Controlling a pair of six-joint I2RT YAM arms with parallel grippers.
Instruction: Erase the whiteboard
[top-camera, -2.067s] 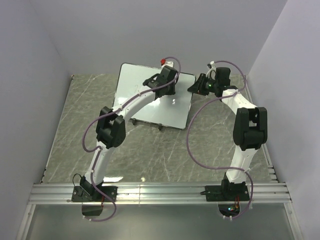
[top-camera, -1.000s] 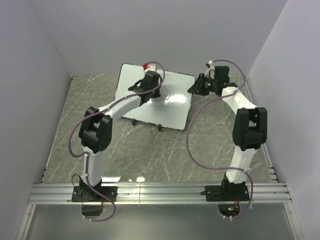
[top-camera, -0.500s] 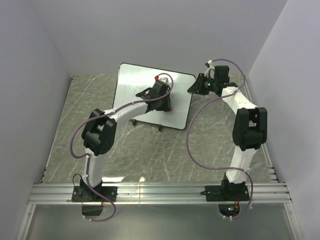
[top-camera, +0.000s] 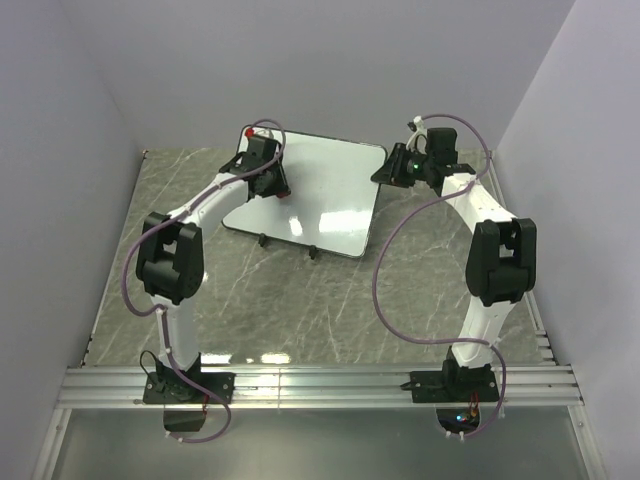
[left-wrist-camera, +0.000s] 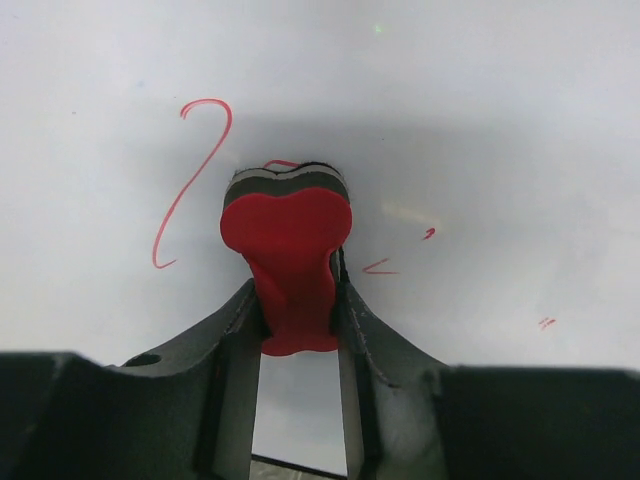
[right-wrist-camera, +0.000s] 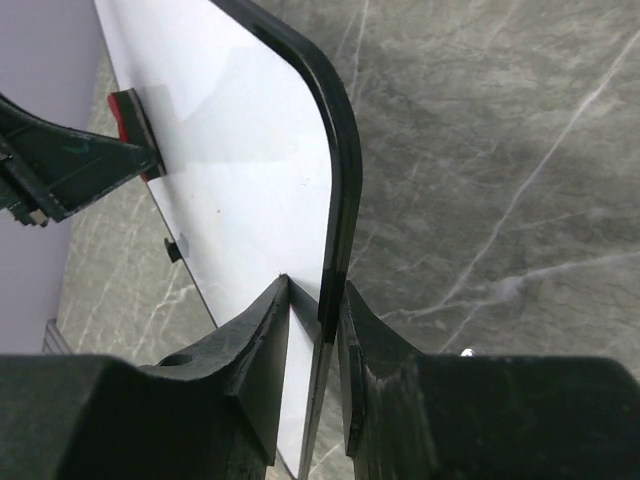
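The whiteboard (top-camera: 330, 195) is propped up at the back of the table on small black feet. It fills the left wrist view (left-wrist-camera: 480, 120), with red marks on it: a hook-shaped stroke at the left and small ticks at the right. My left gripper (top-camera: 262, 160) is at the board's middle left part, shut on the small red eraser (left-wrist-camera: 288, 240), whose dark pad is pressed on the board. My right gripper (top-camera: 388, 172) is shut on the board's right edge (right-wrist-camera: 340, 200), its black frame between the two fingers.
The grey marbled table (top-camera: 300, 300) lies around the board. Purple-white walls stand close on the left, back and right. An aluminium rail (top-camera: 320, 385) with both arm bases runs along the near edge.
My left gripper with the eraser swept from the board's middle right across to its middle left part. The board has swung slightly. The right gripper kept its hold on the edge.
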